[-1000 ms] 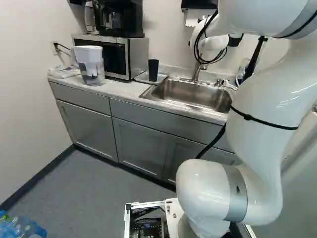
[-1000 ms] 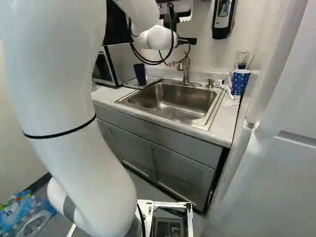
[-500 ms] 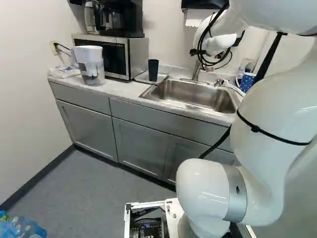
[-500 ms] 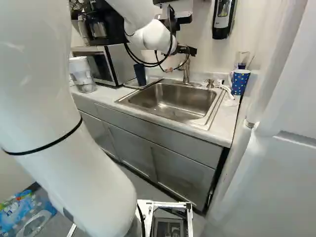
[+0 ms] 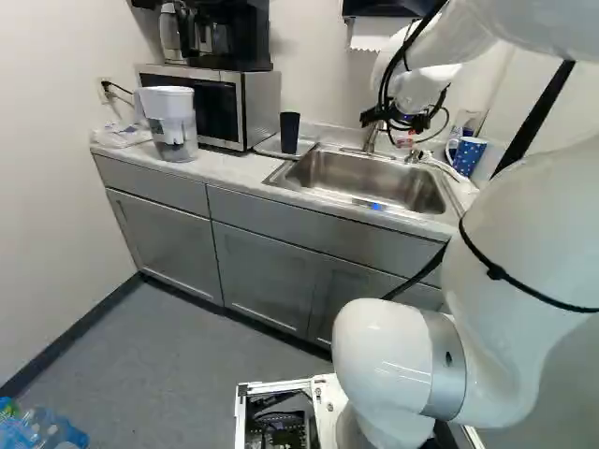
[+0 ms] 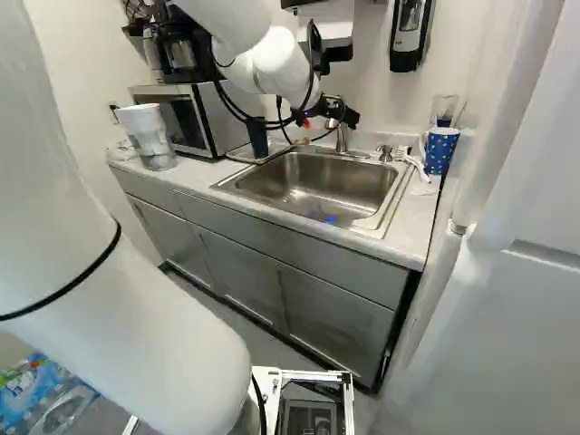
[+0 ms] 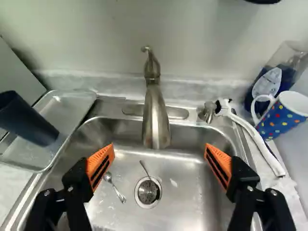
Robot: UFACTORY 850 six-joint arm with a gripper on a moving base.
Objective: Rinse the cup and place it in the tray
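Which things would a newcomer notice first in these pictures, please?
Probably the large white arm, at the right of the left base view. Then the open end effector with orange pads above the steel sink, and the dark cup in the tray beside it.

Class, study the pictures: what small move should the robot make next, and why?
Probably ease the claw down toward the spoon: the claw is open and empty, the spoon lies in the sink, and the dark cup is already in the tray.
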